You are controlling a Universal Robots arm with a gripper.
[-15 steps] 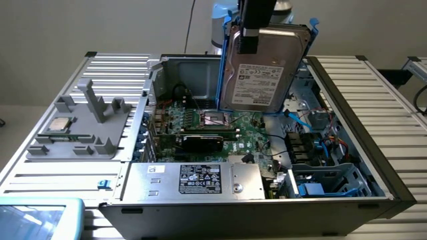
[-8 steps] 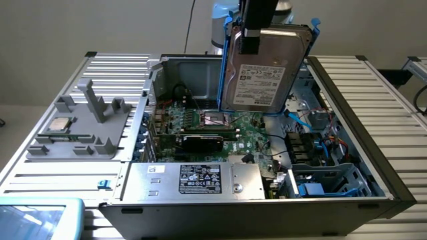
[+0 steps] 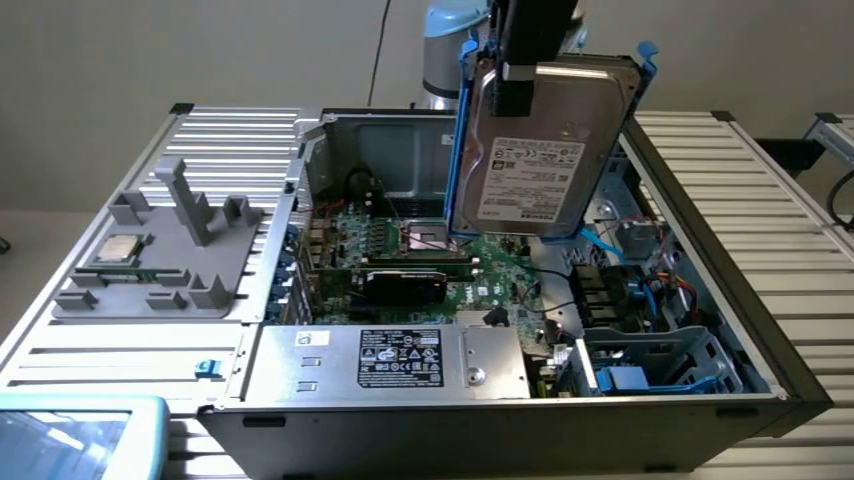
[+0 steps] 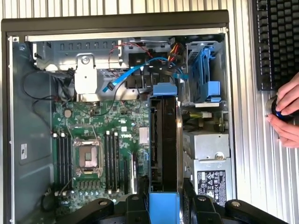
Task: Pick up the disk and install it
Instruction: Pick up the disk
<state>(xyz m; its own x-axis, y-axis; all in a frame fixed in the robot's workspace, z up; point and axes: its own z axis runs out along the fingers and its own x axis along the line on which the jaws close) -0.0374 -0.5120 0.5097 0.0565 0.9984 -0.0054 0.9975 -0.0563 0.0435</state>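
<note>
UR arm: disk (image 3: 541,150) held over open PC case (image 3: 707,240).
Ext view: gripper (image 3: 523,85) clamped on disk's top, disk upright, label facing cam, above motherboard (image 3: 494,270). Wrist view: disk (image 4: 164,144) edge-on btwn fingers (image 4: 196,205), over case (image 4: 28,140).

An open computer case (image 3: 507,435) lies on its side on the slatted metal desk (image 3: 767,235). Inside it, a green motherboard (image 4: 117,126) carries an empty CPU socket (image 4: 87,156) with memory slots (image 4: 111,158) beside it. A silver power supply (image 3: 387,360) with a black label sits at one end, next to a blue-trimmed drive cage (image 3: 654,365). A blue data cable (image 4: 131,74) loops above the board. On the exterior view's left, a grey fixture (image 3: 160,260) holds a square chip (image 3: 123,247). A black keyboard (image 4: 275,42) lies beside the case.
</note>
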